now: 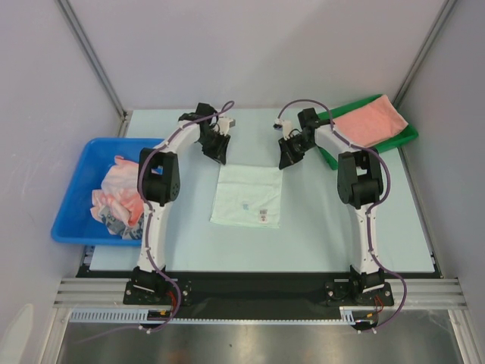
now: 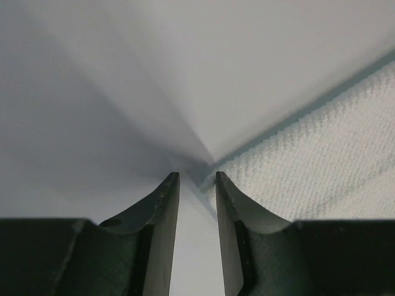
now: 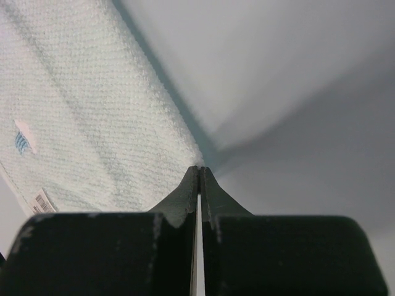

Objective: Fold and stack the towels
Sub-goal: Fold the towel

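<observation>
A pale mint-white towel point(image 1: 246, 196) lies flat in the middle of the table. My left gripper point(image 1: 220, 155) is down at its far left corner. In the left wrist view my left gripper point(image 2: 195, 177) is open by a narrow gap, and the towel's corner point(image 2: 308, 160) lies just beside the right fingertip point(image 2: 221, 180). My right gripper point(image 1: 288, 159) is at the far right corner. In the right wrist view my right gripper point(image 3: 199, 168) is shut, its tips at the edge of the towel's corner point(image 3: 105, 123). No cloth shows between them. A folded salmon-pink towel point(image 1: 369, 121) lies on the green tray point(image 1: 409, 135).
A blue bin point(image 1: 79, 189) at the left holds crumpled salmon-pink and patterned towels point(image 1: 117, 199). The green tray sits at the far right corner, close behind my right arm. Grey walls close in the table on three sides.
</observation>
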Tool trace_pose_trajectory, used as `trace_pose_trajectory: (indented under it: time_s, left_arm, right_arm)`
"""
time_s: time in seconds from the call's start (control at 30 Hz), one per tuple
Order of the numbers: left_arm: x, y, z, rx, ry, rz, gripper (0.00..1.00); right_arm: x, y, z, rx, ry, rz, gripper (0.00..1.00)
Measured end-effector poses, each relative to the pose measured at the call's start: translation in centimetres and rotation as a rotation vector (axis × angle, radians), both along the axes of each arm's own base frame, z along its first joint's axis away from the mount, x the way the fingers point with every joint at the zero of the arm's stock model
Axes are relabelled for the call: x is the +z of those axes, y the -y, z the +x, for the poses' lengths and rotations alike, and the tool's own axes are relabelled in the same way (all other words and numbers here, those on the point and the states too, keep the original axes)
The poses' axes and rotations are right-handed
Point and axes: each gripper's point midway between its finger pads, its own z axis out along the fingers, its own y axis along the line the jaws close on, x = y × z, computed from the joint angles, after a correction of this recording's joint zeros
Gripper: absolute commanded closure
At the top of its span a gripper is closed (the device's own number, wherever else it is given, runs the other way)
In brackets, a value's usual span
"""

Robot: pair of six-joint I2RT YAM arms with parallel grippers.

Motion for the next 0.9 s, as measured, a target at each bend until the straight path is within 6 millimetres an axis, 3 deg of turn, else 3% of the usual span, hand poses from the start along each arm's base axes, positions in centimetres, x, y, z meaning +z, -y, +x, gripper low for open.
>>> trace_pose_trajectory:
  time_s: [0.27, 0.43, 0.63, 0.73, 0.9]
  left_arm:
    - [-0.02, 0.17, 0.33, -0.020, 0.004, -0.003, 0.74]
    - [-0.02, 0.37, -0.07, -0.037, -0.009, -0.016, 0.70]
    - [-0.11, 0.52, -0.38, -0.045, -0.019, -0.026, 0.73]
    - [-0.13, 0.55, -0.42, -0.045, -0.021, -0.028, 0.65]
    - [0.09, 0.29, 0.19, -0.004, -0.008, -0.022, 0.66]
  right_arm:
    - [-0.48, 0.10, -0.10, 0.002, -0.015, -0.006, 1.00]
    - [-0.51, 0.17, -0.21, 0.001, -0.021, -0.007, 1.00]
    - [-0.70, 0.19, -0.31, 0.002, -0.028, -0.009, 1.00]
    - [-0.86, 0.20, -0.30, 0.002, -0.030, -0.010, 1.00]
    - [-0.90, 0.23, -0.33, 0.006, -0.032, -0.012, 1.00]
